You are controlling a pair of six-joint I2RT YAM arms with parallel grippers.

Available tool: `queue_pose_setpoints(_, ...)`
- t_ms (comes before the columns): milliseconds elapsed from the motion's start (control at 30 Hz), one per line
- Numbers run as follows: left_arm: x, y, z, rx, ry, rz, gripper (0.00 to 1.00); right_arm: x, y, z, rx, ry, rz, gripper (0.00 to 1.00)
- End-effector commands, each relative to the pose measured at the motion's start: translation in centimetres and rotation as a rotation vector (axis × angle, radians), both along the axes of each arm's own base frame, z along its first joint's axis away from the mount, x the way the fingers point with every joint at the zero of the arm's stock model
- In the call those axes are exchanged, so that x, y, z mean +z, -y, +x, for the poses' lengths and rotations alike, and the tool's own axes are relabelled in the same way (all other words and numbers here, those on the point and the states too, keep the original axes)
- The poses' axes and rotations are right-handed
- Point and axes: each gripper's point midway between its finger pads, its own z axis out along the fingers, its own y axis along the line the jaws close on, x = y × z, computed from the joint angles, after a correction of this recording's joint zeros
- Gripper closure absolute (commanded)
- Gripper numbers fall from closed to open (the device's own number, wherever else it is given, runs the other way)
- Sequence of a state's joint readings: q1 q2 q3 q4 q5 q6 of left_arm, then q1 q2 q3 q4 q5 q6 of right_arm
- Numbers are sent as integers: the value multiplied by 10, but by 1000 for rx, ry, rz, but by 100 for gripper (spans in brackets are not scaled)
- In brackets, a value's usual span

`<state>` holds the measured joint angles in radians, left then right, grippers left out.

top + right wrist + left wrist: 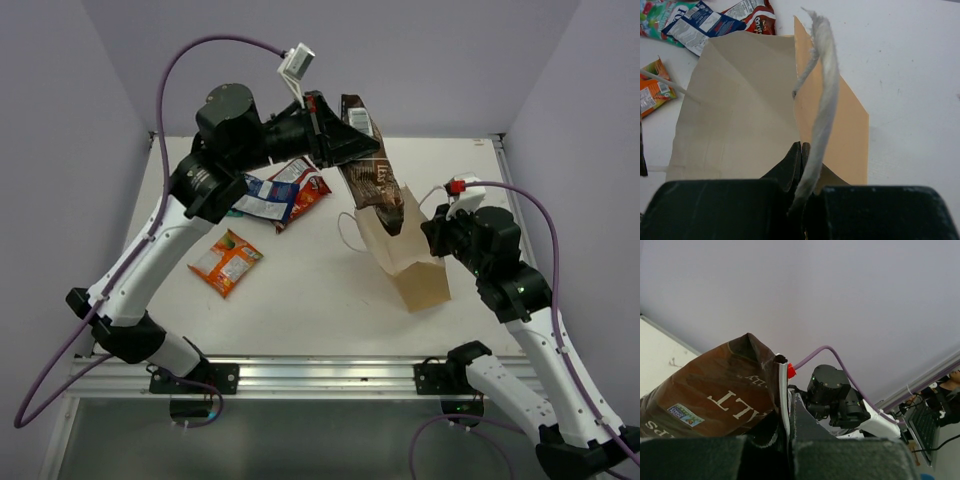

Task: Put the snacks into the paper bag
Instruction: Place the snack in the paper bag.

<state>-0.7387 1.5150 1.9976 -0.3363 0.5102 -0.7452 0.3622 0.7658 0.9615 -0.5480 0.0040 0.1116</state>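
A white table stands between lavender walls, edged by an aluminium rail.

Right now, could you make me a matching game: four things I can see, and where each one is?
Things:
1. brown packet
2. paper bag
3. orange packet
4. blue-white packet

Places:
A. lying alone on the table
B. pinched in the left hand, dangling over the bag's mouth
C. rim pinched by the right hand
D. lying against a red packet

Pairs: 1-B, 2-C, 3-A, 4-D
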Motion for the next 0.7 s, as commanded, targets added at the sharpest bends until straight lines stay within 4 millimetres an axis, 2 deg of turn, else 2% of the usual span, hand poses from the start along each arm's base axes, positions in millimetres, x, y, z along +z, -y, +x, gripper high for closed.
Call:
queue_pose_setpoints(0,0,13,-15,-104,3,-50,100,15,-3,3,13,40,18,100)
queue_pose_setpoints(200,-35,32,-19,-146,-67,-9,100,15,-3,4,7,43,16,100)
queue_pose_setpoints(233,-38,32,-18,-134,-71,-9,100,16,-2,4,6,44,17,100)
queue_pose_setpoints(267,-49,34,-16,-129,-90,7,100,15,-2,3,7,42,17,100)
queue_pose_setpoints(333,-53,33,-15,-109,-94,1,100,15,-3,3,7,45,18,100)
queue_pose_setpoints(367,-65,34,-12,-101,-116,14,100,15,-2,4,5,45,18,100)
queue_pose_setpoints(467,-76,36,-9,-90,-130,18,100,14,-2,3,4,41,20,100)
queue_pose_setpoints(633,-78,39,-5,-83,-127,27,100,16,2,3,-14,49,16,100)
queue_pose_setpoints(667,-68,36,-3,-65,-108,20,100,16,2,3,-16,51,16,100)
